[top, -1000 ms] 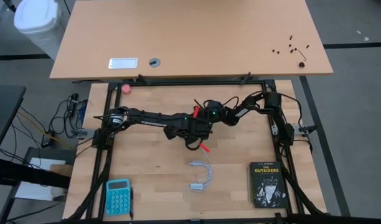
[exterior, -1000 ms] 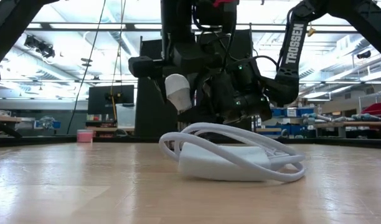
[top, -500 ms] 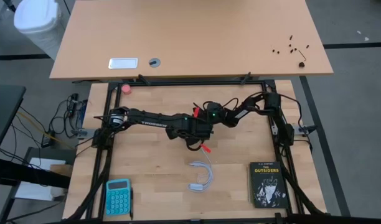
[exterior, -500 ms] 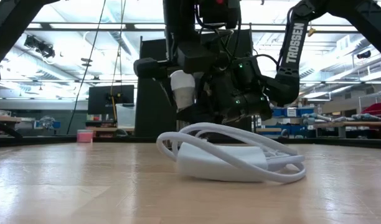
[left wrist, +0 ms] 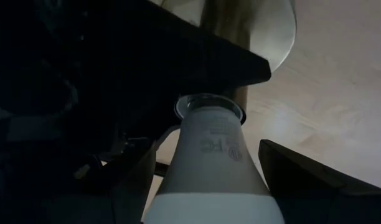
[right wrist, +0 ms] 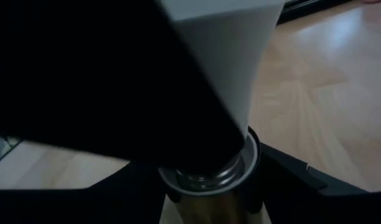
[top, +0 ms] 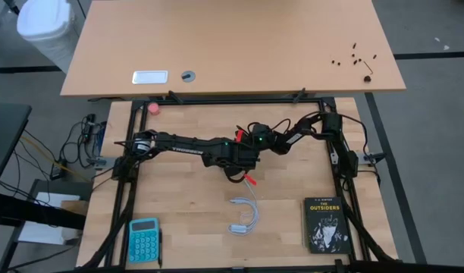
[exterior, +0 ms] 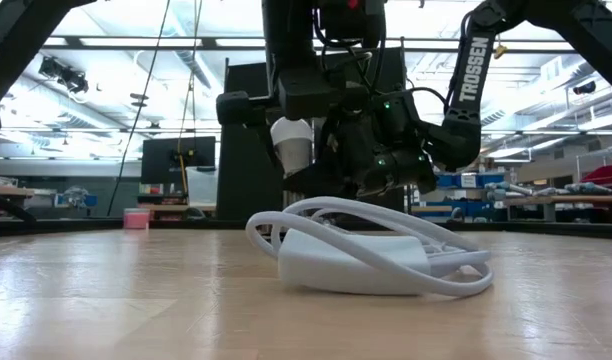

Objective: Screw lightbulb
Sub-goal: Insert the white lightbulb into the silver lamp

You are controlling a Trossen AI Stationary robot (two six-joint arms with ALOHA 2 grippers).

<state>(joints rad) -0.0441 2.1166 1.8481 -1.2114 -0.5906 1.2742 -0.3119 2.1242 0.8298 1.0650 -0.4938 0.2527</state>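
Observation:
The white lightbulb [left wrist: 210, 163] hangs above the middle of the table, its narrow neck set in the collar of the metallic socket [left wrist: 210, 107]. My left gripper [left wrist: 206, 193] reaches in from the table's left and is shut on the bulb. My right gripper [right wrist: 209, 196] comes from the right and is shut on the socket [right wrist: 209, 171]. In the low view the bulb [exterior: 291, 143] shows between the dark grippers, above the table. Both arms meet at the table's middle [top: 246, 152]. My left gripper pinches the wide part of the bulb's globe [left wrist: 173, 186] between its two fingers, one finger [left wrist: 131, 180] on each side. The fingers slant down from the table's left. The bulb is clear of the table, its neck [left wrist: 209, 127] in the socket's collar. My right gripper holds the socket's barrel [right wrist: 206, 202] just behind its ringed collar, between its two fingers [right wrist: 296, 180]. The fingers come nearly level from the table's right. The socket is clear of the table, its mouth toward the bulb [right wrist: 231, 56].
A coiled white cord with a plug block [exterior: 356, 262] lies on the table nearer the front edge [top: 246, 214]. A black book [top: 325, 225] lies at the near right and a teal calculator [top: 144, 240] at the near left. A second tabletop [top: 232, 45] stands beyond the far edge.
My left gripper has rolled about the line it points along, staying in place, and the bulb has turned with it, from tilted to more upright in the low view. The near loop of the white cord has shifted a little on the table.

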